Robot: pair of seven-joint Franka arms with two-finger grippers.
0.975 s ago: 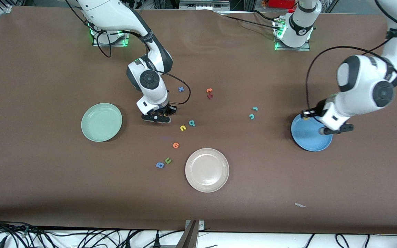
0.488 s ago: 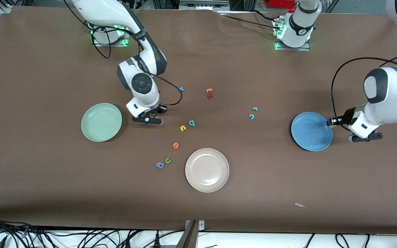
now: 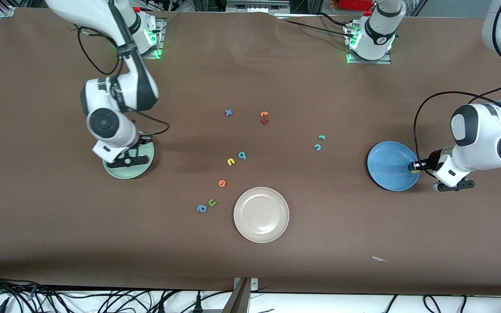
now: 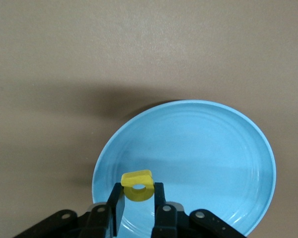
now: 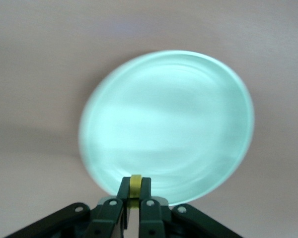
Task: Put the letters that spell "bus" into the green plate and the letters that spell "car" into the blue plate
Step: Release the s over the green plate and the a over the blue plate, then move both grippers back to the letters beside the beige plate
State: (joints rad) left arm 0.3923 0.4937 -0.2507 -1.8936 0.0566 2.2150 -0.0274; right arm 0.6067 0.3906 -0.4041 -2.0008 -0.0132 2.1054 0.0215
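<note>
Letters first: I see the yellow "a" [image 4: 137,179] pinched between the left tool's [image 4: 138,201] fingers over the blue plate's [image 3: 389,167] rim, and a yellow letter [image 5: 135,185] clamped in the right tool [image 5: 135,198] over the green plate's [image 5: 169,124] edge. On the bench [image 3: 320,226], teal "b" [image 3: 242,155] sits beside yellow "u" [image 3: 231,161]; teal "r" [image 3: 322,137] and "c" [image 3: 318,147] lie nearer the blue plate.

Blue plate [image 4: 223,144]: smooth, semi-gloss plastic (faint rings). Green plate [image 5: 179,124]: same. Table [image 3: 59,226]: matt brown covering.
</note>
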